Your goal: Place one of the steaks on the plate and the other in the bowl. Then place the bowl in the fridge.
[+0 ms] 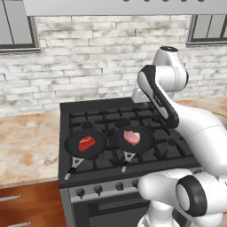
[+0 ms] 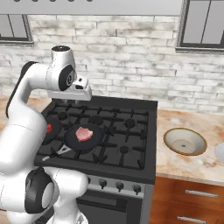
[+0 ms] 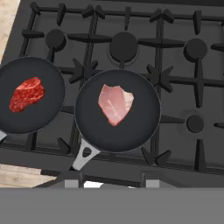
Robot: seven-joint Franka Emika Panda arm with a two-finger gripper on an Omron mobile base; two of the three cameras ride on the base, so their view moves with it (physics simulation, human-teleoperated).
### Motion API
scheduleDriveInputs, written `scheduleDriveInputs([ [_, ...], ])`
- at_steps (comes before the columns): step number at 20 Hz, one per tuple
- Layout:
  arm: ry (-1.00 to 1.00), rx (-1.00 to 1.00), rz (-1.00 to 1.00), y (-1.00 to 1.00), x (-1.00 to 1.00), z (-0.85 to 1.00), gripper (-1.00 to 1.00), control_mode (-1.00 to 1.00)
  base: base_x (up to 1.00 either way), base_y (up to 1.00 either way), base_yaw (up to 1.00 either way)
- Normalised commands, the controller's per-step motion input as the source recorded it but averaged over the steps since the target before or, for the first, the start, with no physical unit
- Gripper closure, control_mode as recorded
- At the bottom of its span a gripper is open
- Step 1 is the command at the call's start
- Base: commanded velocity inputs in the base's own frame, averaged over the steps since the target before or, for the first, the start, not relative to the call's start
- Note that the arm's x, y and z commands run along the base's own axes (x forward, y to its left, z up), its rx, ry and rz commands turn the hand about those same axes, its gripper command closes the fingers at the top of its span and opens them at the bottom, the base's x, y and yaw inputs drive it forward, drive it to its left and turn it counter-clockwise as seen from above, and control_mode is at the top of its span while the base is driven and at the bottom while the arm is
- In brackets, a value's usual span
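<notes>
Lying below gripper [image 3: 109, 183]: pink steak [image 3: 115, 104]

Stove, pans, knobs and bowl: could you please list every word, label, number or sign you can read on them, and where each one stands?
None can be read.
Stove: no brand or lettering shows.
Knobs: plain, no marks legible.
Pans: bare black, no logo.
Bowl: speckled inside, no text.

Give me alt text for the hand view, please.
Looking down on a black stove, two black frying pans sit side by side: the middle pan holds a pale pink steak, the left pan a deep red steak.
</notes>
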Motion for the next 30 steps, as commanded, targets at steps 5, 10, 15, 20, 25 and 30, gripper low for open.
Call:
scheduleDriveInputs([
  [5,0.00,0.00,-0.02,0.00,0.00,-0.04,-1.00,-1.00,0.00,0.00,0.00],
  [10,0.00,0.00,-0.02,0.00,0.02,-0.13,-1.00,-1.00,0.00,0.00,0.00],
  [15,0.03,0.00,0.00,0.00,0.02,-0.30,-1.00,-1.00,0.00,0.00,0.00],
  [20,0.04,0.00,-0.03,0.00,0.23,-0.43,-1.00,-1.00,0.00,0.00,0.00],
  [25,0.04,0.00,-0.04,0.03,0.28,-0.40,-1.00,-1.00,0.00,0.00,0.00],
  [30,0.06,0.00,-0.03,0.01,0.11,-0.30,-1.00,-1.00,0.00,0.00,0.00],
])
